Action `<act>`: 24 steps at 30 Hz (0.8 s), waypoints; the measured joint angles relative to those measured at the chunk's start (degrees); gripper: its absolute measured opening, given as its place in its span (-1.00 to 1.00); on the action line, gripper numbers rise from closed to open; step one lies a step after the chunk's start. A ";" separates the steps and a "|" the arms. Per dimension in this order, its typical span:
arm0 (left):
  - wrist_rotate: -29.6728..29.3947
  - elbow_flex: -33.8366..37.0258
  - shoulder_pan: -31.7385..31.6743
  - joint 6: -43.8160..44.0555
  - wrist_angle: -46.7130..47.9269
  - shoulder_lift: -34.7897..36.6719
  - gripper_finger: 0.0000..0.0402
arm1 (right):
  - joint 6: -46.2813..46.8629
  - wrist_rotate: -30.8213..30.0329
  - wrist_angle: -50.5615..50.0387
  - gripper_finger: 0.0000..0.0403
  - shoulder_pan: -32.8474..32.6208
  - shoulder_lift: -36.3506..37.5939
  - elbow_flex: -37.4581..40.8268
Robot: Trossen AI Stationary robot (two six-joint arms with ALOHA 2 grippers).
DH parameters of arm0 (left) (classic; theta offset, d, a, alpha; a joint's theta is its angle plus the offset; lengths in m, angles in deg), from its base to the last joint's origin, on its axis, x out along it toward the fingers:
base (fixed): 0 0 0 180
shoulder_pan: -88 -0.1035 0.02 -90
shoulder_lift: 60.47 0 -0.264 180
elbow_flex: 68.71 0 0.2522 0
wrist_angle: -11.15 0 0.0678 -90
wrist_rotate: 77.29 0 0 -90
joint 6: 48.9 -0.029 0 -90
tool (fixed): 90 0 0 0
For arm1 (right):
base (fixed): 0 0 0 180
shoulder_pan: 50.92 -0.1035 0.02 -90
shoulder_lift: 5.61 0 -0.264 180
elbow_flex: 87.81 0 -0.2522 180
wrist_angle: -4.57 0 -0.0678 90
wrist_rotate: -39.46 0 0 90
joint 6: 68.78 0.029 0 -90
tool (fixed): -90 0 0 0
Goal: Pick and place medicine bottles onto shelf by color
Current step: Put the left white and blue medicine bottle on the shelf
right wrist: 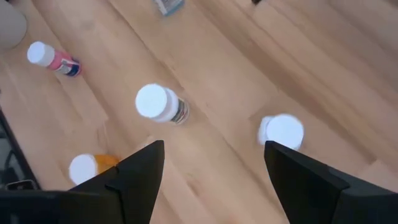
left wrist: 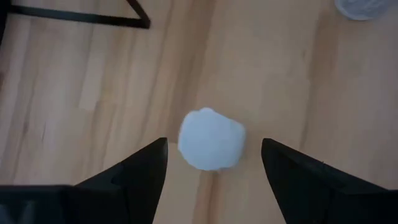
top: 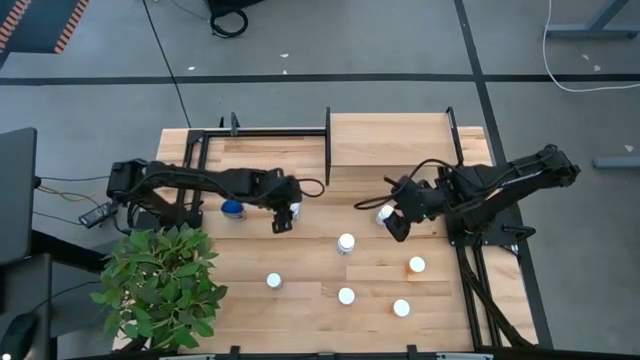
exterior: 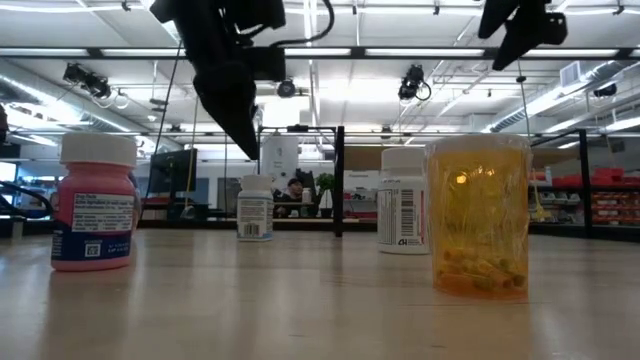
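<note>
High view: plank-patterned wooden tabletop (top: 300,270) on grey floor (top: 330,40).

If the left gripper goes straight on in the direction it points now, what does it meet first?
Most likely the white bottle cap: in the left wrist view it lies directly ahead of the left gripper, between its open fingers. How far ahead is unclear.

Two dark jointed arms, black cables looping along them, broad tapered black fingers (left wrist: 134,180), matte surfaces
</note>
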 joint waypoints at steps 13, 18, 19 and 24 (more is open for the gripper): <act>9.29 0.00 -4.92 -0.46 -2.13 -1.82 0.34 | 9.86 -6.50 -0.30 0.41 -5.84 -0.02 0.00; 9.44 0.00 -4.89 -0.25 -1.91 -3.27 0.33 | 10.47 -8.00 -0.28 0.41 -5.81 -0.02 0.00; 9.46 0.00 -4.91 -0.25 -1.67 -3.61 0.33 | 10.47 -7.99 -0.30 0.41 -5.82 -0.02 0.00; 9.45 0.00 -4.88 0.04 -1.43 -5.89 0.33 | 10.44 -7.99 -0.30 0.41 -5.81 -0.02 0.00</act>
